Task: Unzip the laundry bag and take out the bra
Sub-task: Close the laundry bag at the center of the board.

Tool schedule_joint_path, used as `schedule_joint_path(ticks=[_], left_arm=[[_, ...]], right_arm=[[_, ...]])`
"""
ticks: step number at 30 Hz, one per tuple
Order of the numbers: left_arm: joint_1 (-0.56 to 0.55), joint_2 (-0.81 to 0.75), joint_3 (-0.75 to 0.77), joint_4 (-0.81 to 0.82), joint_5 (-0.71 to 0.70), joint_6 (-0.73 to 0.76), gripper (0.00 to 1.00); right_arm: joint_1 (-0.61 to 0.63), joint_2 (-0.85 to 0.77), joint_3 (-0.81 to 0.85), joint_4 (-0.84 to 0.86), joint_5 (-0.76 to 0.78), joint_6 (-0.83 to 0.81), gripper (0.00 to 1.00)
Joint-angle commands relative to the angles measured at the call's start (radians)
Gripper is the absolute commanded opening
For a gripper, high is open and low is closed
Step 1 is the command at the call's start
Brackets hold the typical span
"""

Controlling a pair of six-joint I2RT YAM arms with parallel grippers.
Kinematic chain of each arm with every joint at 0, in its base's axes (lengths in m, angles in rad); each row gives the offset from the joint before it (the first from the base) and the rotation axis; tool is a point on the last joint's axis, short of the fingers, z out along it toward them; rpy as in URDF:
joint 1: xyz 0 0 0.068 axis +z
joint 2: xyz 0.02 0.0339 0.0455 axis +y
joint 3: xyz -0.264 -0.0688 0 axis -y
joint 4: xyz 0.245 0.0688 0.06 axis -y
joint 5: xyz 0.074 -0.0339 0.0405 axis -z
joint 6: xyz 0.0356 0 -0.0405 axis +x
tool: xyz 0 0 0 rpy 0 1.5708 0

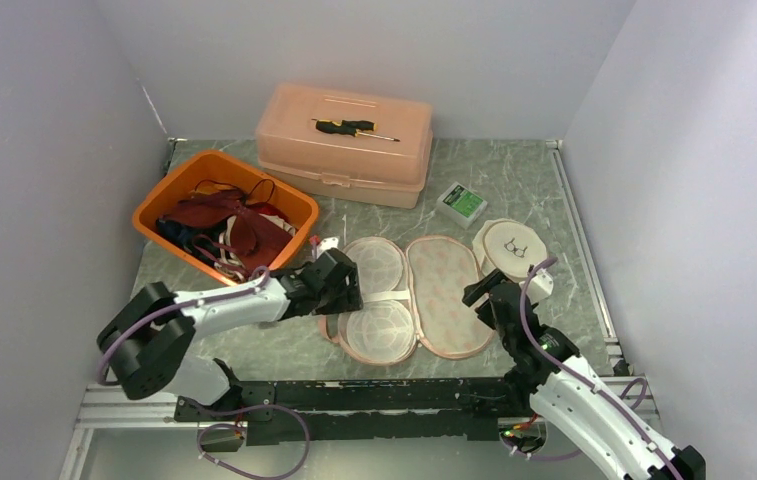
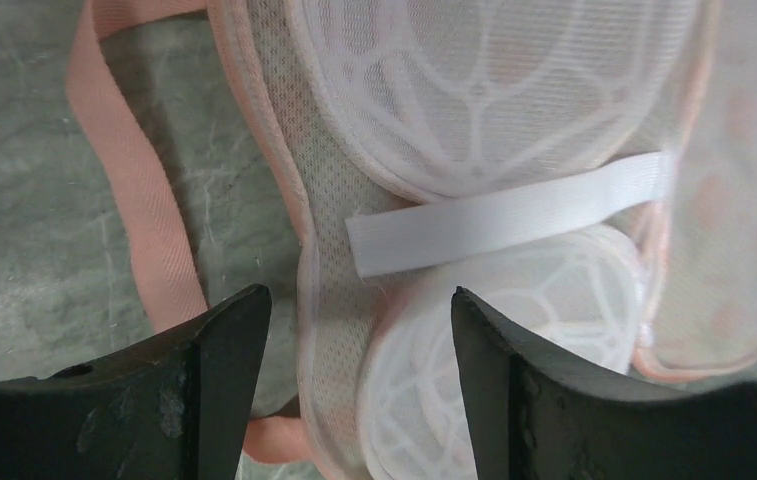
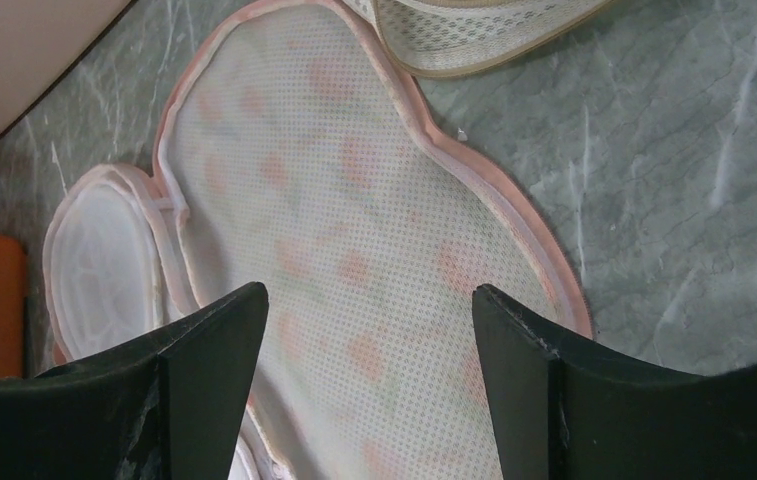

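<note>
Mesh laundry bag point(image 1: 449, 295), pink rim, lies opened flat, halves long near-to-far. Left gripper point(image 2: 359, 300) & right gripper point(image 3: 369, 298) spread, nothing pinched.

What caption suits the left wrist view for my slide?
Left hand open above the pink-trimmed edge of the laundry bag, a white elastic strap crossing between two white mesh cups.
</note>
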Motion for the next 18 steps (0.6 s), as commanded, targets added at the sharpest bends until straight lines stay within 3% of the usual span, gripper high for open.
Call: schedule_joint_path(ticks=[1,6,13,18], left_arm=[[-0.024,0.078,0.065,0.007,-0.004,0.036,0.72],[-0.055,0.1,0.067,-0.01,-0.055,0.084,0.73],[-0.057,0.14,0.047,-0.059,-0.145,0.064,0.6],[-0.055,0.129,0.01,-0.083,-0.182,0.017,0.59]], right_arm=[[-0.002,-0.026,0.043,0.007,-0.023,-0.022,0.79],[-0.002,-0.075,0.037,-0.032,-0.025,-0.009,0.78],[-0.002,-0.07,0.028,-0.035,-0.017,0.0,0.78],[-0.002,-0.021,0.034,-0.024,-0.006,-0.007,0.78]])
